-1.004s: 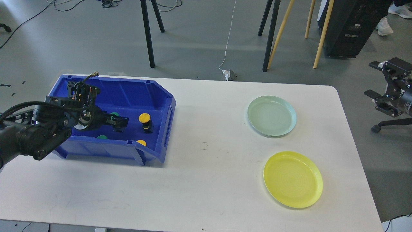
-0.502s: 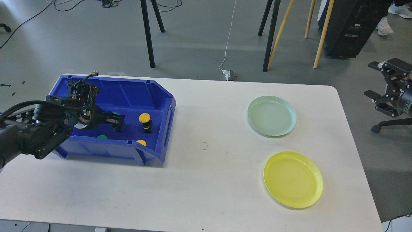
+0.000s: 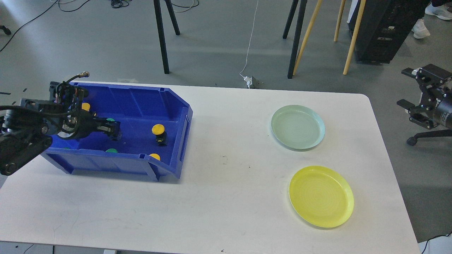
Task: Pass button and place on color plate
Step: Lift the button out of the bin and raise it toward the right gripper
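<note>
The left claw (image 3: 113, 131) is down in the blue bin (image 3: 141, 102) on the worktop (image 3: 226, 197), maybe shut on a green button (image 3: 110, 120) though I cannot tell, and next must lift it out toward the right claw (image 3: 422, 107).

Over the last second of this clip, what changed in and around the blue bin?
The left gripper drew back leftward inside the blue bin, uncovering a yellow button by the left wall. Whether it holds anything cannot be told. The upright yellow button, green plate, yellow plate and right gripper stayed put.
</note>
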